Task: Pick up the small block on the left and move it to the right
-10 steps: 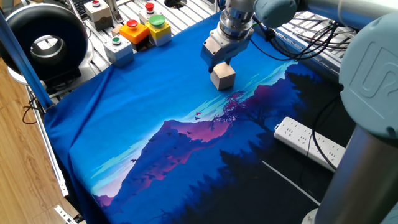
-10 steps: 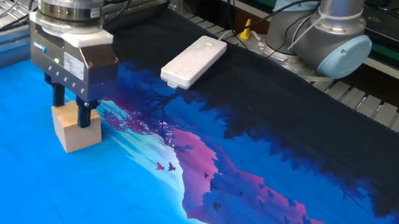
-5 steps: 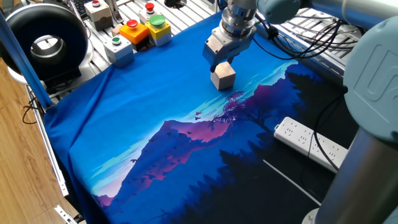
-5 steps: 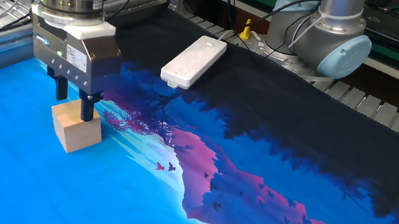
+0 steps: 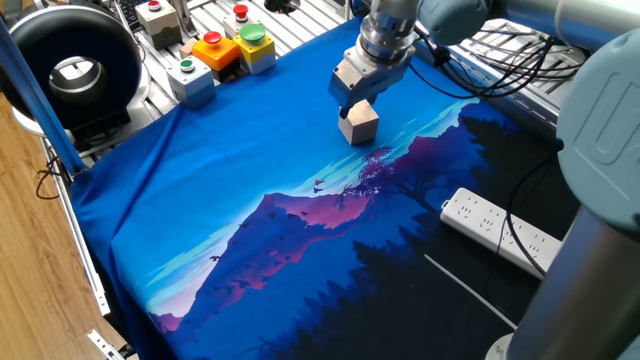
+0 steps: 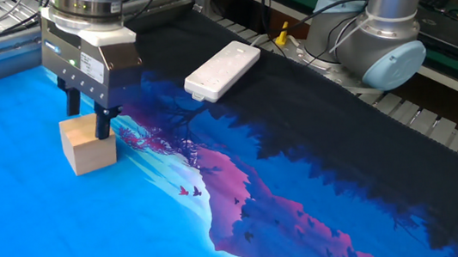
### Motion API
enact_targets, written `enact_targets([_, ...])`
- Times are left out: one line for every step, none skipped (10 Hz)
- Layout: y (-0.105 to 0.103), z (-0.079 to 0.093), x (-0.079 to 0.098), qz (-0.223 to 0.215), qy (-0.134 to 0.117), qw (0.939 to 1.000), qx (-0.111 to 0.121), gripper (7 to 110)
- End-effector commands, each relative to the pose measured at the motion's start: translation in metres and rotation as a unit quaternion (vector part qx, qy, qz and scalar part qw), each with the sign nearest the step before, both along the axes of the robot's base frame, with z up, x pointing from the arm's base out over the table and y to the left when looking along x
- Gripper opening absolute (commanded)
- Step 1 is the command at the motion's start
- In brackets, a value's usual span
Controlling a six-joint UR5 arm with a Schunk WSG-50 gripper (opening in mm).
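1. The small light-tan wooden cube [image 6: 89, 144] sits on the blue mountain-print cloth surface [image 6: 17, 239], at the edge of the bright blue part where the purple begins; in the one fixed view it [image 5: 359, 124] lies well apart from the grey button boxes [image 5: 222, 53] at the cloth's far edge.
2. The two-finger end effector [image 6: 88, 109] hangs right over the cube with its fingers spread apart and nothing between them; the dark fingertips [image 6: 104, 124] sit at about the level of the cube's top face, and whether they touch it I cannot tell.
3. Judged by its look, the cube is light, rigid and sturdy: solid wood, flat pale faces, no give under pressure.
4. Smooth wood may be a little slippery, so a firm, square grip matters more than force.
5. The best hold seems to be two opposite vertical faces, near mid-height, fingers parallel to them.
6. A grip across corners risks twisting the cube out; the soft cloth beneath may also let it tip if nudged.
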State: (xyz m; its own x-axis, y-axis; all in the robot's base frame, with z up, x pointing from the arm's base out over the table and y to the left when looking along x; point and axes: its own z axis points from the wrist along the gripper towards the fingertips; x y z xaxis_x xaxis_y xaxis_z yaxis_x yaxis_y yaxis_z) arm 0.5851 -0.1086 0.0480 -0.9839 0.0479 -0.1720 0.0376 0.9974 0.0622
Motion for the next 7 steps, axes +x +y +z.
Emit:
enact_targets([-0.003, 0.0, 0.001, -0.001, -0.007, 1.0, -0.002, 66])
enact_targets([-0.003, -0.002, 0.002, -0.002, -0.008, 1.0, -0.002, 66])
enact_targets([-0.002, -0.003, 0.004, 0.0, -0.012, 0.9999, 0.001, 66])
enact_targets([0.001, -0.002, 0.007, 0.003, -0.018, 0.9998, 0.006, 66])
enact_targets([0.003, -0.002, 0.01, 0.009, -0.026, 0.9996, 0.009, 88])
enact_targets([0.003, -0.002, 0.011, 0.013, -0.029, 0.9995, 0.01, 88])
enact_targets([0.001, -0.002, 0.011, 0.014, -0.03, 0.9994, 0.005, 88])
